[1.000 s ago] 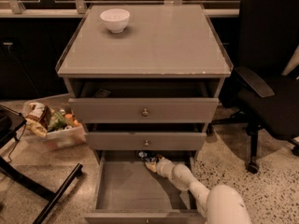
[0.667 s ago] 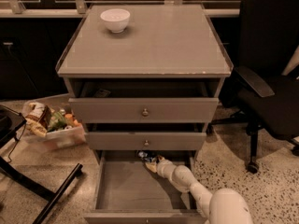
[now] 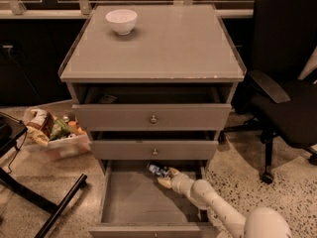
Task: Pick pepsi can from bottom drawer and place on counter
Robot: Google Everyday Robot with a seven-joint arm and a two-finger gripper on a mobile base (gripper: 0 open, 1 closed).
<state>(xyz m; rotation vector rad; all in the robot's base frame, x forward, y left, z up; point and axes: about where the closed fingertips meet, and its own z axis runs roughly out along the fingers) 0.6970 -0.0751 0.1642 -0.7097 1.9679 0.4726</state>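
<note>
The pepsi can (image 3: 158, 169), small and dark blue with pale markings, is at the back of the open bottom drawer (image 3: 133, 200), just under the middle drawer's front. My gripper (image 3: 165, 177) reaches into that drawer from the lower right on its white arm, and its tip is closed on the can. The counter (image 3: 163, 43) is the cabinet's flat grey top, with a white bowl (image 3: 121, 21) at its back left.
The top drawer (image 3: 152, 117) and middle drawer (image 3: 154, 150) are pulled out a little above the arm. A black office chair (image 3: 287, 83) stands to the right. A box of snack packets (image 3: 52, 133) sits on the floor at the left, with black stand legs (image 3: 44, 202) in front.
The gripper has closed on the can at the back of the bottom drawer and begun to lift it; the arm has shifted only slightly.
</note>
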